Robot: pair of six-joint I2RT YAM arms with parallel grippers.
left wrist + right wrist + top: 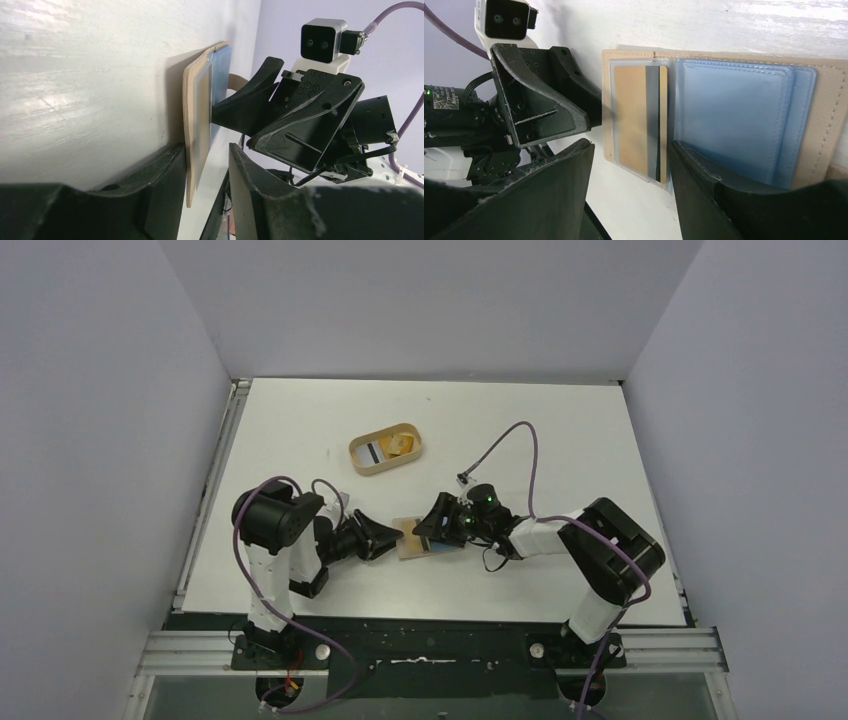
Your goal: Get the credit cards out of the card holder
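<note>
Open tan card holder point(827, 111) holds gold card point(636, 120).

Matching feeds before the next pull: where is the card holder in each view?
Top external: card holder just below centre.
Left wrist: edge-on, centre.
Right wrist: opened flat, upper right.
Shared landmark: its blue pocket.

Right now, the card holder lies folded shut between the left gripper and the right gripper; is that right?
No, the card holder lies open between the left gripper and the right gripper; the right wrist view shows its inner pockets.
</note>
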